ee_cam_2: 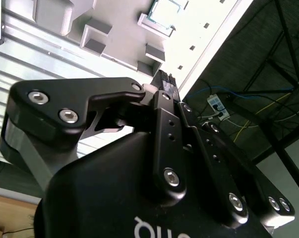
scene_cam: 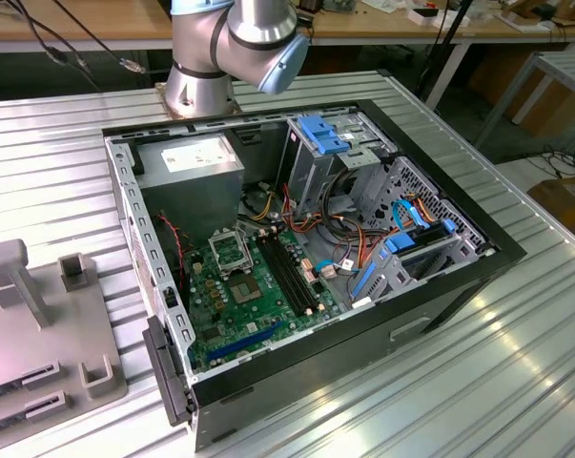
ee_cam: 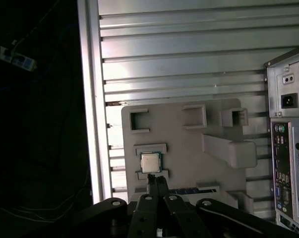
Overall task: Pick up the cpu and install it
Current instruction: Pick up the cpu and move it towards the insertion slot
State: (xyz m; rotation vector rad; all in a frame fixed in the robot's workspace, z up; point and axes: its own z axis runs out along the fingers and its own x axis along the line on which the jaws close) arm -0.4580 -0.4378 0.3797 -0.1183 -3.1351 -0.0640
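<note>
The small, flat, silvery-tan square cpu point(ee_cam: 149, 162) lies on the pale grey moulded fixture plate point(ee_cam: 189, 144). It sits between two low grey brackets point(ee_cam: 150, 148), which likely keep it square and easy to find. The black two-fingered claw point(ee_cam: 156, 180) points toward it, apart from it, fingers pressed together and holding nothing. There is one cpu, one plate and one claw. The single open black computer case point(scene_cam: 430, 305) lies sideways on the ribbed aluminium table point(scene_cam: 68, 124), probably so its one silvery square-framed socket point(scene_cam: 232, 250) faces upward.
</note>
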